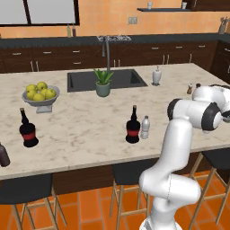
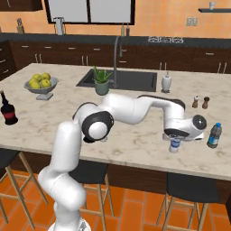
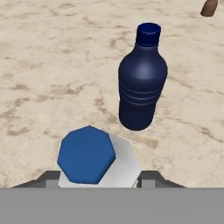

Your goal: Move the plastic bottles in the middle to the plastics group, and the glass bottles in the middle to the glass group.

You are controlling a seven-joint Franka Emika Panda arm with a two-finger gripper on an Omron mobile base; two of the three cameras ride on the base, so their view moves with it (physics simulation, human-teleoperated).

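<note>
surface: marble island counter (image 1: 81, 130) | left: fruit bowl (image 1: 41, 99), black red-band bottle (image 1: 28, 129), brown bottle (image 1: 3, 155) at edge | centre: second black bottle (image 1: 132, 126) just beside clear white-cap bottle (image 1: 145, 127) | back: potted plant (image 1: 103, 83), soap dispenser (image 1: 156, 76), shakers (image 2: 200, 102) | right: dark-blue bottle (image 2: 214, 135), blue-cap bottle (image 2: 175, 145)

We see bright, even, rendered light; soft shadows under bottles on the table (image 1: 81, 130); slightly coarse, no glare.

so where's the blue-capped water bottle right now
The blue-capped bottle sits between the hand's fingers in the hand view, just short of the dark-blue bottle. The right base view puts it under the hand, right of centre.
</note>
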